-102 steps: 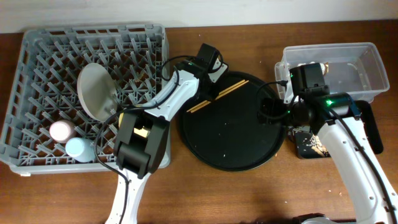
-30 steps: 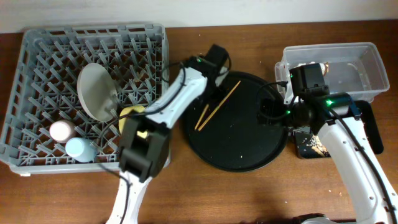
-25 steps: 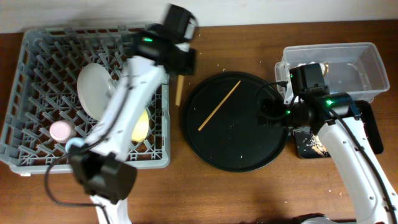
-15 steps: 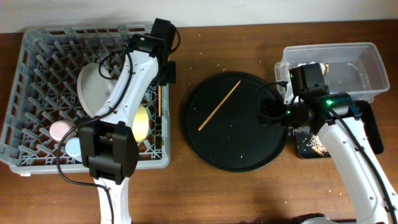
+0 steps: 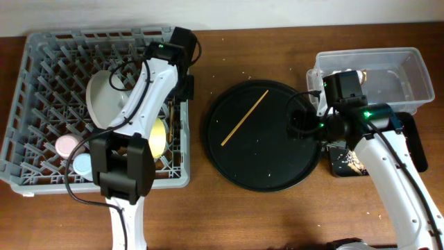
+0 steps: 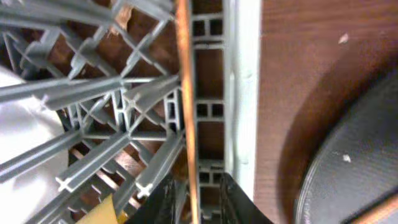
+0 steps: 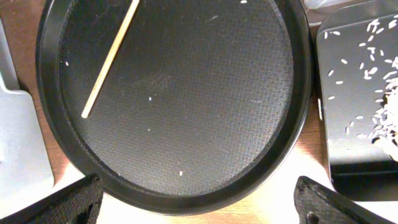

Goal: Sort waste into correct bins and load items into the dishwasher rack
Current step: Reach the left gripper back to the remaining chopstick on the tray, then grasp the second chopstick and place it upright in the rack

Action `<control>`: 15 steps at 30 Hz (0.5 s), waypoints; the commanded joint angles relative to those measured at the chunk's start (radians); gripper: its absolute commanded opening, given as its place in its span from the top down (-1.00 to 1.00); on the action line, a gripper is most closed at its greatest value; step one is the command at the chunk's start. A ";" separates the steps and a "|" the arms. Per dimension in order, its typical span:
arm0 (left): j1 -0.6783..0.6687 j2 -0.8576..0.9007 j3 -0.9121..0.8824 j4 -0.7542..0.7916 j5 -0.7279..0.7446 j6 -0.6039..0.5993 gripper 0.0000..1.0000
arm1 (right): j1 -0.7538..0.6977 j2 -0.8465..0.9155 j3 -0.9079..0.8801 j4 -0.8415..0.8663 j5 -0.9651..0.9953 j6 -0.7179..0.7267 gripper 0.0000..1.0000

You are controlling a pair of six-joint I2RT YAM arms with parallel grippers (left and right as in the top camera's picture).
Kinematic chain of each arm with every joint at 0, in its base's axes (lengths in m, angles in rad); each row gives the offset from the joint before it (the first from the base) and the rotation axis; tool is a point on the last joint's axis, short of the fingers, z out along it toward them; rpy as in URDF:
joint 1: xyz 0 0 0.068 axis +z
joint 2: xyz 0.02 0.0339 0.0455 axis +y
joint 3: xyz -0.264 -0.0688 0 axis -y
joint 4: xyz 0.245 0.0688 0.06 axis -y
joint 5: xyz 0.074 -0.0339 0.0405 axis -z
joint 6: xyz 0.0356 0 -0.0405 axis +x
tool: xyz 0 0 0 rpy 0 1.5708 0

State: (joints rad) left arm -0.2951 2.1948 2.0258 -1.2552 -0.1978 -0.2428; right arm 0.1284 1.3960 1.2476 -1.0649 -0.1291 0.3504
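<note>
My left gripper (image 5: 182, 89) is slightly open and has let go of one wooden chopstick (image 5: 171, 117) in the right side of the grey dishwasher rack (image 5: 41, 48). In the left wrist view the chopstick (image 6: 185, 93) runs straight up along the rack's wall (image 6: 239, 93). The other chopstick (image 5: 244, 118) lies on the round black tray (image 5: 263, 167). The rack holds the plate (image 5: 104, 101), pink cup (image 5: 68, 145), blue cup (image 5: 83, 164) and yellow bowl (image 5: 158, 135). My right gripper (image 5: 300, 121) is open and empty above the round tray's right rim (image 7: 199, 202).
The clear tub (image 5: 409, 69) stands at the far right with something white and brown in its left end. The shallow black tray (image 5: 418, 142) lies in front of it and holds tan scraps (image 7: 379, 118). A few crumbs lie on the round tray (image 7: 186, 93).
My left arm swung from the round tray to the rack's right edge, carrying one chopstick. The other chopstick stayed on the round tray. The right arm has not moved.
</note>
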 commanded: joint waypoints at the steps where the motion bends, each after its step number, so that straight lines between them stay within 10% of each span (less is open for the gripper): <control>1: -0.006 0.002 0.198 -0.059 0.199 0.009 0.52 | -0.006 0.000 0.014 0.002 0.009 -0.006 -0.97; 15: -0.348 0.319 0.148 0.191 0.261 0.267 0.41 | -0.006 0.000 0.014 0.002 0.009 -0.005 -0.97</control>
State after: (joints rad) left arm -0.6243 2.4958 2.1761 -1.0779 0.0780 -0.0067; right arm 0.1284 1.3960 1.2476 -1.0634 -0.1287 0.3511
